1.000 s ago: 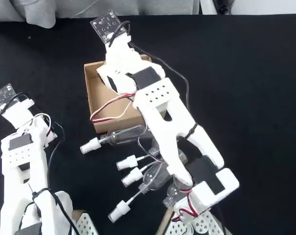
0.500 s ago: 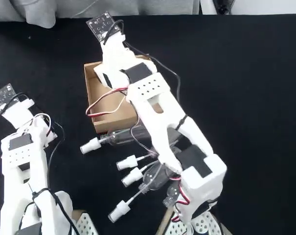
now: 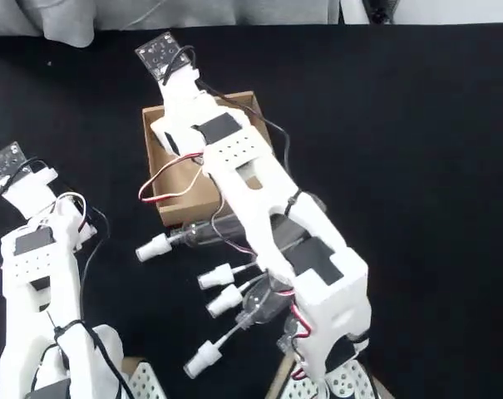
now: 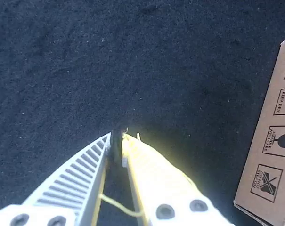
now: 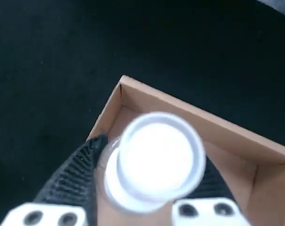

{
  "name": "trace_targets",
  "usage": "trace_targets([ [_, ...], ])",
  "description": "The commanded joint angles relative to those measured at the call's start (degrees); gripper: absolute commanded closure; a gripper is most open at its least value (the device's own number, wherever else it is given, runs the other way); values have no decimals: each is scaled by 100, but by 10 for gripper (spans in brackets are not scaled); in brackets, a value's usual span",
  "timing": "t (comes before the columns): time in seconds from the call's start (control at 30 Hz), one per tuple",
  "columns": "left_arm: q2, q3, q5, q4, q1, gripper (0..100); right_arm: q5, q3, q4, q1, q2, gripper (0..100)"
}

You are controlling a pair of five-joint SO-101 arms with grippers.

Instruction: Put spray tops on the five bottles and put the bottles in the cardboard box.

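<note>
Your right gripper [image 5: 151, 172] squeezes a bottle [image 5: 155, 153] over the cardboard box [image 5: 217, 129], and your left gripper [image 4: 118, 139] is closed, empty.

Desk [image 3: 417, 166]: black matte surface. Grey fabric [image 3: 193, 12]: bunched along the far edge (folds visible). White strip [image 3: 459, 10]: far corner, beyond the desk.

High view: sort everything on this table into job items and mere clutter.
Job:
cardboard box
held bottle in the right gripper, above the box
bottles and spray tops lying beside the box

Not the job:
black table
grey cloth at its far edge
left gripper, shut, over bare table
</note>
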Motion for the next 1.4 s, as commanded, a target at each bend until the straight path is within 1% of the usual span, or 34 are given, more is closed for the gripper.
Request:
trace_targets([
  [0.0, -255, -127, 53, -79, -48, 967, -35, -400, -396, -114, -4, 923],
  [0.37, -264, -136, 53, -70, -22, 967, -44, -409, -1134, -290, 716, 923],
  [0.8, -264, -136, 35, -62, -31, 967, -44, -409, -1829, -273, 1235, 923],
  [1.13, -264, -136, 26, -62, -31, 967, -35, -409, -1811, -264, 1288, 922],
  [1.2, -264, -136, 26, -62, -31, 967, -35, -409, -1802, -264, 1297, 907],
  [1.37, -264, -136, 26, -62, -40, 967, -35, -365, -1802, -273, 1314, 830],
])
